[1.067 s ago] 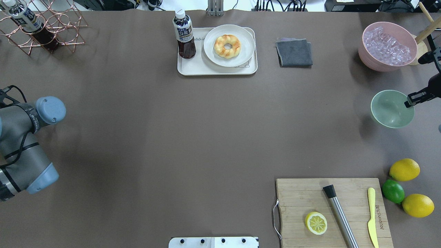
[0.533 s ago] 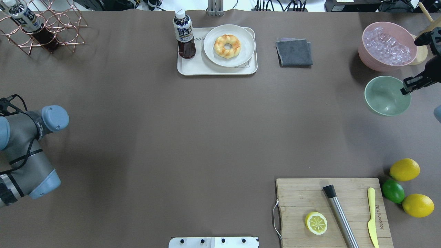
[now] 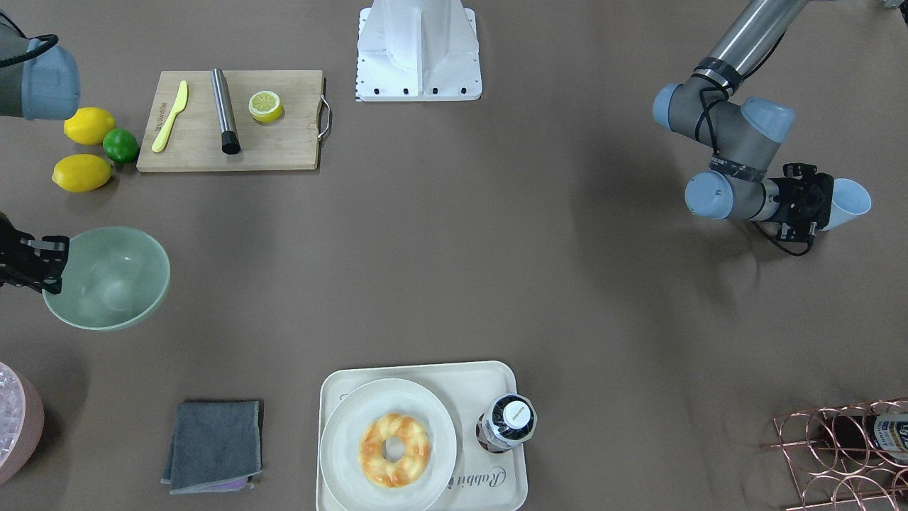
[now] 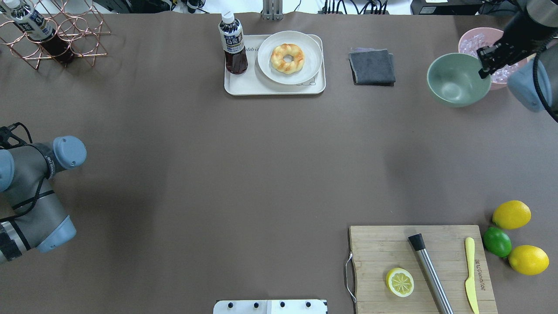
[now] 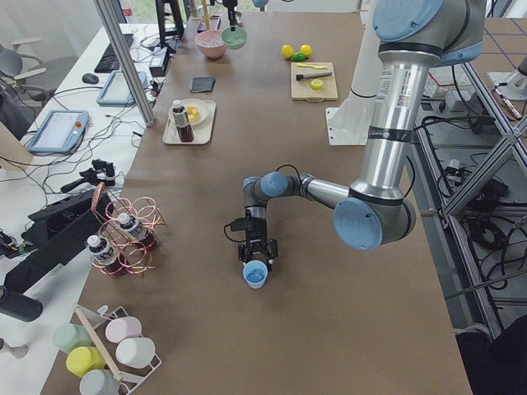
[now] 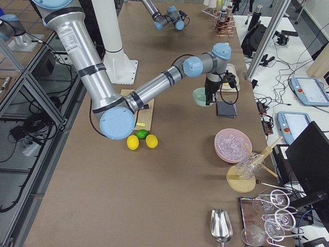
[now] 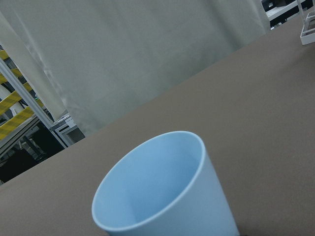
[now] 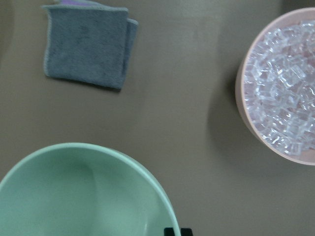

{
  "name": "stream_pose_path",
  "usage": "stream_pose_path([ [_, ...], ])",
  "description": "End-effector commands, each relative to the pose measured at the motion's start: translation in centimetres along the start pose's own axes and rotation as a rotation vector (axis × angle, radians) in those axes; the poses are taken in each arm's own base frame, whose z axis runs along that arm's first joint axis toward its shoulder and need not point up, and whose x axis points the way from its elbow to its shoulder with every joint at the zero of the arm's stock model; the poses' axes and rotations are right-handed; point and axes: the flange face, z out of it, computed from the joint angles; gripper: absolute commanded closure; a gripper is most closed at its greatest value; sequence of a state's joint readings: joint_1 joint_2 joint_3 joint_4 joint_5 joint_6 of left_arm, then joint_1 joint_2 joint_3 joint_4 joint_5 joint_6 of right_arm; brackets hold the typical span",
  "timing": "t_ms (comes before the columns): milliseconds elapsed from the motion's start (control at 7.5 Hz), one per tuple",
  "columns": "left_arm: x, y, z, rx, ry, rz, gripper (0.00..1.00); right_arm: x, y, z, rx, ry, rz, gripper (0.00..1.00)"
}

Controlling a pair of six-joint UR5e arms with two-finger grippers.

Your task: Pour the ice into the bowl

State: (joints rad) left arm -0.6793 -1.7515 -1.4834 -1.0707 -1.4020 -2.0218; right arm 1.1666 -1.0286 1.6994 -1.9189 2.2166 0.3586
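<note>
Bowl (image 4: 453,83) empty, apparently raised beside tub (image 4: 467,38), rim pinched by right gripper (image 4: 483,69). Judged light, rigid, smooth; rim grip adequate, liable to tilt. Cup (image 3: 849,202) clasped in left gripper (image 3: 817,206), well apart across table (image 4: 261,174); ice inside not discernible

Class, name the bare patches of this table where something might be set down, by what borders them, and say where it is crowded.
Bare: the wide middle between the tray and the cutting board, and the stretch from the wire rack to the tray. Crowded: the corner with grey cloth, bowl, pink tub.
</note>
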Motion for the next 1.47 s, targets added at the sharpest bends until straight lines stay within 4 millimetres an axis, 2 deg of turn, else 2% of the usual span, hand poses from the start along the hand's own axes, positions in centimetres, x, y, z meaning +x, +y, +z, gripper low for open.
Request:
stream_pose_path([
  [0, -0.1, -1.0, 0.8, 0.011, -0.031, 0.004, 0.12, -10.2, -3.4, -2.1, 0.002, 0.031, 0.048, 1.0],
  [267, -0.3, -1.6, 1.8, 0.023, -0.064, 0.002, 0.1, -18.1, -4.2, -2.2, 0.022, 0.048, 0.079, 1.0],
  [400, -0.3, -1.6, 1.9, 0.024, -0.065, 0.002, 0.1, -22.1, -3.5, -2.0, 0.043, 0.064, 0.106, 1.0],
  [533, -0.3, -1.4, 2.7, 0.031, -0.082, 0.005, 0.1, -25.0, -2.5, -1.1, 0.049, 0.074, 0.094, 1.0],
  [800, 0.1, -1.1, 2.2, 0.029, -0.069, -0.003, 0.1, -33.2, 0.7, 0.5, 0.073, 0.048, 0.12, 1.0],
  [933, 0.1, -1.3, 2.3, 0.034, -0.069, -0.01, 0.1, -37.1, 1.4, 0.8, 0.091, 0.055, 0.144, 1.0],
  [1067, 0.4, -2.2, 2.5, 0.068, -0.056, -0.02, 0.1, -41.3, 1.5, 1.0, 0.106, 0.077, 0.165, 1.0],
  [1333, 0.2, -2.1, 2.8, 0.085, -0.063, 0.0, 0.1, -47.8, 1.1, 1.8, 0.112, 0.071, 0.17, 1.0],
])
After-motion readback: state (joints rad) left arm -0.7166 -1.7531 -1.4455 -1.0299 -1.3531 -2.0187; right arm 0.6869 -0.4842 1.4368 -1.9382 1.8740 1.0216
